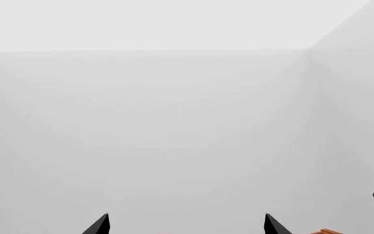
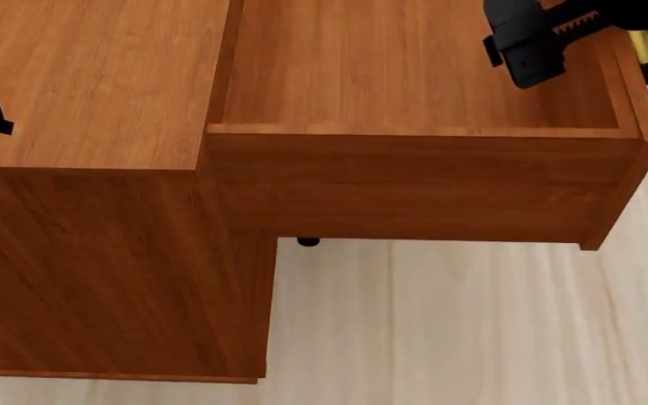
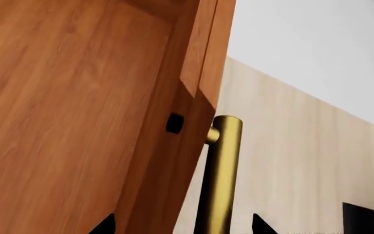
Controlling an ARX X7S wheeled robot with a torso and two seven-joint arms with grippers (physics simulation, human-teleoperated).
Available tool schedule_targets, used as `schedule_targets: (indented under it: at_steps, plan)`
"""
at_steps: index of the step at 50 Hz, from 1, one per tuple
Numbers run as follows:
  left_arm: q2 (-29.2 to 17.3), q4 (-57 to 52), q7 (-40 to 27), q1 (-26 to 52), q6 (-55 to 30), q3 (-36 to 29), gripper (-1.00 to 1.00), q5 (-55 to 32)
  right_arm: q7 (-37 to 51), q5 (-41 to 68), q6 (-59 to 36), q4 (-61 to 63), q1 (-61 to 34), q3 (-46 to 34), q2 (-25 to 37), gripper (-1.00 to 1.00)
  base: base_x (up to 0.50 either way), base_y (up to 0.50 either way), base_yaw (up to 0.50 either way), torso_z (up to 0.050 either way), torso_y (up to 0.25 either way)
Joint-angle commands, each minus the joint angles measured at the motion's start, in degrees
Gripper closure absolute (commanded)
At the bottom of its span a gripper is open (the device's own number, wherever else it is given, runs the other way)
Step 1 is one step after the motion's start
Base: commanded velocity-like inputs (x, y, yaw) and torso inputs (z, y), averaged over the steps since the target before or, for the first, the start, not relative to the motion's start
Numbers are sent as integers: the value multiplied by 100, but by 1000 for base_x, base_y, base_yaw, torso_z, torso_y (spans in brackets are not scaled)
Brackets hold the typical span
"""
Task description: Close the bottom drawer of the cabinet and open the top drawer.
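1. At the head view's upper right, your right gripper [image 2: 543,42] sits by the top drawer [image 2: 414,181], which stands pulled out of the cabinet [image 2: 99,253].
2. Its brass handle [image 3: 219,180] runs lengthwise between the spread fingertips, ungrasped.
3. Your left gripper [image 1: 187,225] is splayed, empty, facing a wall.

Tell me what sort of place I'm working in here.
Probably a bare simulated room rather than a furnished home: a lone reddish-brown cabinet with its top drawer pulled out stands on a pale wood-plank floor, with plain white walls around.
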State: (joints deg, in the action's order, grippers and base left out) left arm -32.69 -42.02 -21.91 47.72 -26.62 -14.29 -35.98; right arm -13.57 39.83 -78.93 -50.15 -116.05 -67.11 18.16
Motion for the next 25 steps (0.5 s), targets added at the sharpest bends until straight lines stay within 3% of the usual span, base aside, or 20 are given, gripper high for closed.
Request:
schedule_targets:
  at_steps: [1, 25]
  plan:
    - [2, -4, -16, 35, -15, -20, -100, -10, 293, -417, -234, 89, -33, -643, 407, -100, 0, 0, -3, 0, 0]
    - [-49, -115, -94, 103, -86, 34, -100, -131, -180, -578, -53, -398, -636, -911, 6, -100, 0, -1, -3, 0, 1]
